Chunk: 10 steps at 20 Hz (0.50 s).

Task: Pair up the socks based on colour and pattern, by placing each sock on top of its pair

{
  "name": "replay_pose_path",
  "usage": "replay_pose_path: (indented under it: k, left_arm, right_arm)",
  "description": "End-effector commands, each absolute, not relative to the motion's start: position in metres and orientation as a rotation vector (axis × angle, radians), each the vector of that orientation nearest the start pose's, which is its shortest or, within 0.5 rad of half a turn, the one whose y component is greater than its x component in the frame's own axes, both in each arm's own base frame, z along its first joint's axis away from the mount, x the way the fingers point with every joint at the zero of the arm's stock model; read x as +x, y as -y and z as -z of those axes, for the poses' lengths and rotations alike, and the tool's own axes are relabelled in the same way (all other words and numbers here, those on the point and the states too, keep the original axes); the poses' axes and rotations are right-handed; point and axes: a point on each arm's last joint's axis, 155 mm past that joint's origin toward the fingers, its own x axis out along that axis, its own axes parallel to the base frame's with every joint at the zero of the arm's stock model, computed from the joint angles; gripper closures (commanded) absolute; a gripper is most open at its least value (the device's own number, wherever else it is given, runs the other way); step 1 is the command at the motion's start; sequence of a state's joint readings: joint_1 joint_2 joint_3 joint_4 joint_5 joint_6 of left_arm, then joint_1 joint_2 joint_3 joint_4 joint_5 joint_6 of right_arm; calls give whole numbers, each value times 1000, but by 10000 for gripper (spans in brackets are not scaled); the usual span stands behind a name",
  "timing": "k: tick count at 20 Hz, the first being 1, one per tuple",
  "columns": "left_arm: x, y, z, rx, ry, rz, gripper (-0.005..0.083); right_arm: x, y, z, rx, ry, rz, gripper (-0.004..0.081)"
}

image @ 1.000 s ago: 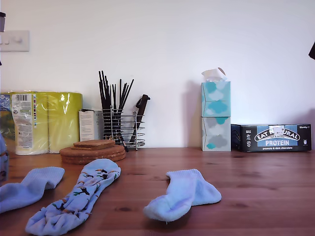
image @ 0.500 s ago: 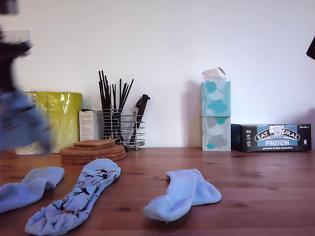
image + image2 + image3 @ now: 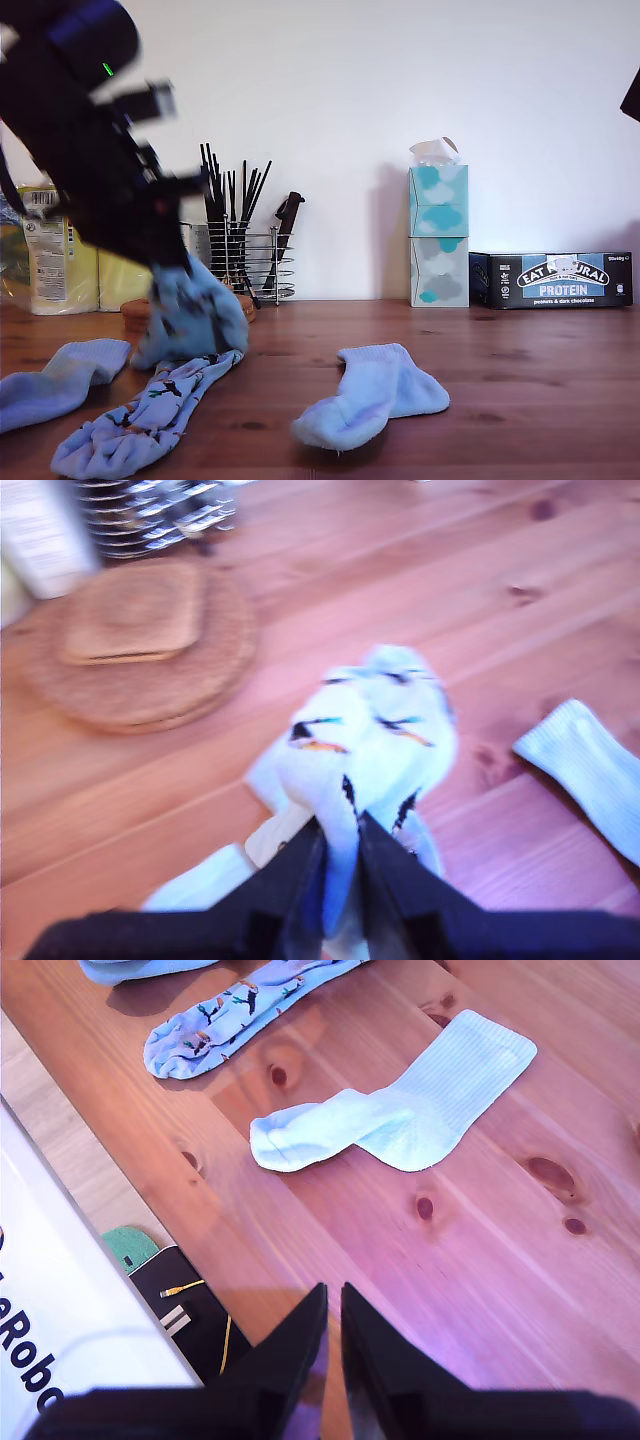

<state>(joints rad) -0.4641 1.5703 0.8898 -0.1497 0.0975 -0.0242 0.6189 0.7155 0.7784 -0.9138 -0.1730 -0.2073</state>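
My first gripper point(image 3: 343, 825) is shut on a light blue toucan-print sock point(image 3: 372, 732), which hangs bunched from its fingers. In the exterior view the blurred black first arm carries that sock point(image 3: 197, 315) at the left, its low end touching the top of the second toucan sock point(image 3: 140, 420) lying on the table. One plain pale blue sock point(image 3: 55, 380) lies at the exterior view's far left, another point(image 3: 372, 395) in the middle. My second gripper point(image 3: 333, 1312) is shut on nothing, high above the table, looking down on the middle plain sock point(image 3: 415, 1110) and the lying toucan sock point(image 3: 240, 1015).
Cork coasters point(image 3: 135, 640) and a wire rack of black sticks point(image 3: 245, 255) stand behind the socks. Yellow-wrapped rolls point(image 3: 50, 265), stacked tissue boxes point(image 3: 438, 235) and a protein bar box point(image 3: 555, 280) line the wall. The table edge point(image 3: 90, 1150) shows in the second wrist view.
The first arm has swung in from the exterior view's left with the toucan sock and brought it down over the lying toucan sock. The other socks have not moved.
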Motion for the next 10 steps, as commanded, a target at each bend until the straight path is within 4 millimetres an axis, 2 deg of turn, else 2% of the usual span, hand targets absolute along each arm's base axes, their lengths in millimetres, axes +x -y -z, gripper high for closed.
replay_pose_path:
  k: [1, 3, 4, 8, 10]
  left_arm:
    - [358, 212, -73, 134, -833, 546, 673]
    - [354, 217, -74, 143, -834, 561, 345]
    - [351, 216, -78, 146, -843, 561, 242]
    - [332, 204, -109, 156, -884, 551, 241]
    - [315, 183, -114, 185, -938, 501, 287]
  right_arm:
    - [165, -158, -167, -379, -761, -837, 752]
    - [165, -158, -167, -379, -761, -838, 752]
    - [165, -158, -167, -379, -761, -838, 752]
    - [165, -158, -167, -379, -761, -838, 752]
    - [165, -158, -168, -378, -759, -840, 752]
